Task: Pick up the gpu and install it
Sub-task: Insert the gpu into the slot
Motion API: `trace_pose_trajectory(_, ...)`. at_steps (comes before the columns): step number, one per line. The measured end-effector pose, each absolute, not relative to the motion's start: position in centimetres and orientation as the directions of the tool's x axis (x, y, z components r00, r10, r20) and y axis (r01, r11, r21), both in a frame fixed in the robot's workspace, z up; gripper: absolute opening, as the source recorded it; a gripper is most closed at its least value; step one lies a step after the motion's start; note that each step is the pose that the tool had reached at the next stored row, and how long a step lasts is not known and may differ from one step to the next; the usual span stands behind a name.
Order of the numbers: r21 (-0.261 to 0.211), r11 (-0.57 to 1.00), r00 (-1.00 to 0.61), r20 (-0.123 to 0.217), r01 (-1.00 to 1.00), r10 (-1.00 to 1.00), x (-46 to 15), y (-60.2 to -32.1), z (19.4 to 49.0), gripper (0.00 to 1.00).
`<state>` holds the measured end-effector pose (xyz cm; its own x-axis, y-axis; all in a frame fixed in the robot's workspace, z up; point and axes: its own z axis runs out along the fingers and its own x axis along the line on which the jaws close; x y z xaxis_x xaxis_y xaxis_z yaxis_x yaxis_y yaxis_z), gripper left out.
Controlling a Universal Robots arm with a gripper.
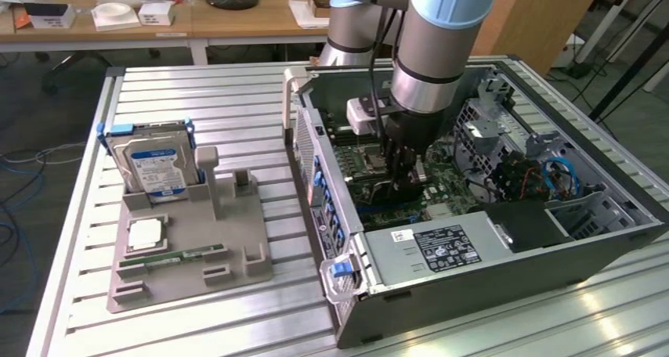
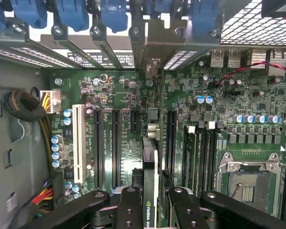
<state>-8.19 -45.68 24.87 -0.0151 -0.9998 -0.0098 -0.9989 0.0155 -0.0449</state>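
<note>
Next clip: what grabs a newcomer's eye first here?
The arm plunged into the open computer case, its claw shut on the gpu, held edge-on above the motherboard. On the exterior view's left, a hard drive stands in a grey holder.

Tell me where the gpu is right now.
The gpu stands on edge between the gripper fingers, inside the open computer case, over the motherboard's expansion slots.
</note>
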Motion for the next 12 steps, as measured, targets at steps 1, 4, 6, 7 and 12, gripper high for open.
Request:
trace_pose_trajectory(1,-0.045,0.015,-0.015,-0.010,-0.999,-1.000,-8.20,-45.68,24.86,0.26)
trace_pose_trajectory(4,-0.045,0.015,-0.015,-0.010,-0.999,-1.000,-8.21,-45.68,24.85,0.26)
trace_pose_trajectory(6,-0.045,0.016,-0.015,-0.010,-0.999,-1.000,-8.21,-45.68,24.84,0.26)
trace_pose_trajectory(7,-0.045,0.015,-0.015,-0.010,-0.999,-1.000,-8.21,-45.68,24.85,0.26)
trace_pose_trajectory(12,-0.045,0.015,-0.015,-0.010,-0.999,-1.000,-8.22,-45.68,24.72,0.26)
